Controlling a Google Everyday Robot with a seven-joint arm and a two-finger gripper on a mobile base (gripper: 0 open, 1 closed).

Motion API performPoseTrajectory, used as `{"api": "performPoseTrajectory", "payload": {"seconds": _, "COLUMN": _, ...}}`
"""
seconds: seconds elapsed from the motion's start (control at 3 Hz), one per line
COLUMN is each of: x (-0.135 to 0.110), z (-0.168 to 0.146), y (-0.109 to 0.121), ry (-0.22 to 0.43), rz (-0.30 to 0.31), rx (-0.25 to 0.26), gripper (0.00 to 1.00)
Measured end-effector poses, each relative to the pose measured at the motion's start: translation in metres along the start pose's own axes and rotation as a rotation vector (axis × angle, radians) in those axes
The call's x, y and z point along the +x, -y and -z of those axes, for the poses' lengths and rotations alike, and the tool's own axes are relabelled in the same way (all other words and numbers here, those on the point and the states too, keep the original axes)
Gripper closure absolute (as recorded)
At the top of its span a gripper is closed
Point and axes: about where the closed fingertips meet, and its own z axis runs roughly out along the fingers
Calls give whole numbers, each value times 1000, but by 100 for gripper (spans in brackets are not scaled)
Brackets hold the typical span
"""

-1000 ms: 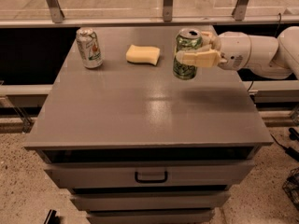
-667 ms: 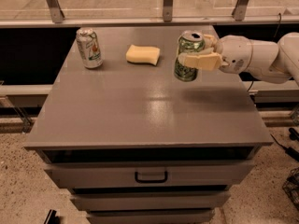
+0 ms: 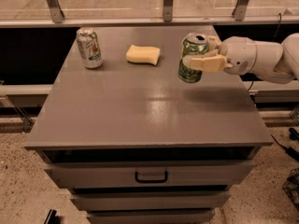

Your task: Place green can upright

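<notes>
The green can (image 3: 192, 58) is upright in my gripper (image 3: 202, 55), held a little above the right part of the grey cabinet top (image 3: 140, 101). It has a green body with pale lettering and a silver top with the tab showing. My gripper reaches in from the right on a white arm (image 3: 261, 57), its tan fingers (image 3: 205, 62) closed around the can's upper body. A shadow lies on the top below and to the right of the can.
A silver-white can with a green-and-red label (image 3: 89, 48) stands upright at the back left. A yellow sponge (image 3: 143, 54) lies at the back middle. The cabinet has drawers with a handle (image 3: 151, 177) in front. A rail with posts runs behind.
The gripper and green can have shifted slightly to the right and stayed upright above the top. The other can and the sponge have not moved.
</notes>
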Motion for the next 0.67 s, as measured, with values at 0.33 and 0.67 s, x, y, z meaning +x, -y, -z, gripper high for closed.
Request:
{"api": "performPoseTrajectory", "payload": {"seconds": 0.33, "x": 8, "z": 12, "y": -2, "ry": -24, "rz": 5, "rx": -2, "gripper": 100}}
{"api": "performPoseTrajectory", "payload": {"seconds": 0.67, "x": 21, "z": 26, "y": -6, "ry": -51, "rz": 11, "rx": -6, "gripper": 100}}
